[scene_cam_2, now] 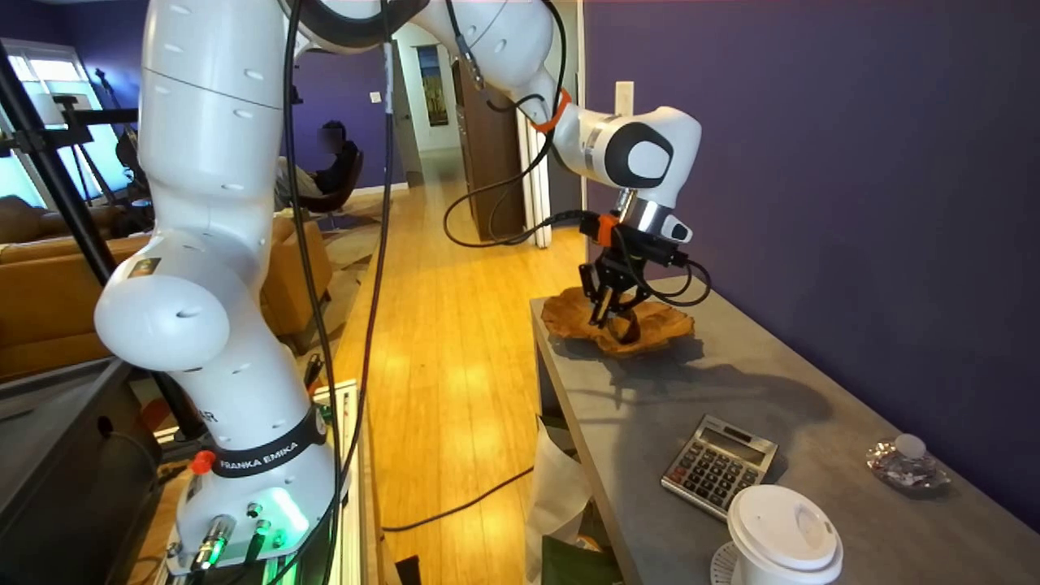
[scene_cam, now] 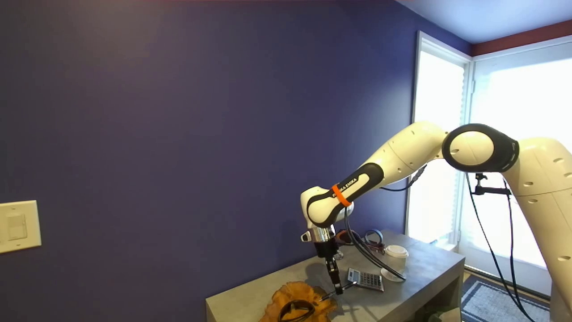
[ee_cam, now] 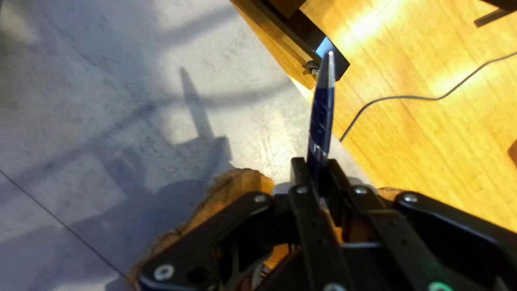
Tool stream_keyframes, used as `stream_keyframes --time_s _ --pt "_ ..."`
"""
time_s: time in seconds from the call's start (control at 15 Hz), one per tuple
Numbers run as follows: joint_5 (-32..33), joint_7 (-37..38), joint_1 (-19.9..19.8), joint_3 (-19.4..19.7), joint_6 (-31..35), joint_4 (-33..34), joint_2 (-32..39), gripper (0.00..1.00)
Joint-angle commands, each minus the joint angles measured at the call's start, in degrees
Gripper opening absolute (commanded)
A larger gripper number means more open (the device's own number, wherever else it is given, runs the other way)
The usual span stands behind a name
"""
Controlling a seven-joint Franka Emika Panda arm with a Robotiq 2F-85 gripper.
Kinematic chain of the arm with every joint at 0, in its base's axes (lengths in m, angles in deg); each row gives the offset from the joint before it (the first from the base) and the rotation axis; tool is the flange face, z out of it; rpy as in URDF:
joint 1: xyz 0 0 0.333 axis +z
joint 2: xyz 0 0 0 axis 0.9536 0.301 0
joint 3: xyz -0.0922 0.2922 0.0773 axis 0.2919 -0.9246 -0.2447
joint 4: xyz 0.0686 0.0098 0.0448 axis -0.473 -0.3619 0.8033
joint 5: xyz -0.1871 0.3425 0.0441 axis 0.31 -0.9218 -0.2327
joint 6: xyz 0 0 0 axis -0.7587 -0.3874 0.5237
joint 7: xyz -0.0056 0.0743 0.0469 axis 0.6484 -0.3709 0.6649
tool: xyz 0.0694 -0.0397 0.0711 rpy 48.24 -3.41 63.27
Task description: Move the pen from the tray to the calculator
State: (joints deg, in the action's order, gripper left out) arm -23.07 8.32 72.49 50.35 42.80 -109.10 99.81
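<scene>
My gripper [ee_cam: 315, 167] is shut on a dark blue pen [ee_cam: 322, 105]. The pen's silver tip points away from the fingers in the wrist view. In an exterior view the pen [scene_cam: 328, 296] sticks out on both sides of the gripper [scene_cam: 338, 290], level with the tray's edge. The brown wooden tray [scene_cam: 286, 293] has a wavy rim; the gripper [scene_cam_2: 601, 317] appears over or near it in an exterior view [scene_cam_2: 569, 313]. The silver calculator [scene_cam_2: 721, 465] lies on the grey table, apart from the gripper; it shows in both exterior views [scene_cam: 366, 279] and is out of the wrist view.
A white-lidded cup [scene_cam_2: 784, 532] stands beside the calculator. A crumpled clear bottle [scene_cam_2: 906, 463] lies near the purple wall. A tape roll [scene_cam: 373, 237] stands at the back. A dark coil [scene_cam: 296, 308] lies in the tray. The table's edge drops to a wooden floor [ee_cam: 404, 133].
</scene>
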Motion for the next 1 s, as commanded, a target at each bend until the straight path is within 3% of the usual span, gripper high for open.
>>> stream_keyframes --time_s 0.0,0.47,0.53,0.87,0.93 --pt "-1.4 5.6 -2.5 1.9 3.4 -4.3 -4.9 0.03" --pt "4.0 18.3 -3.5 7.2 20.1 -15.4 -12.7 0.03" --pt "1.4 13.8 -4.2 6.1 15.2 -9.7 -8.7 0.14" --pt "2.5 16.5 -4.0 6.9 18.7 -13.5 -11.1 0.14" --pt "2.5 16.6 -4.0 6.9 18.7 -13.5 -11.1 0.03"
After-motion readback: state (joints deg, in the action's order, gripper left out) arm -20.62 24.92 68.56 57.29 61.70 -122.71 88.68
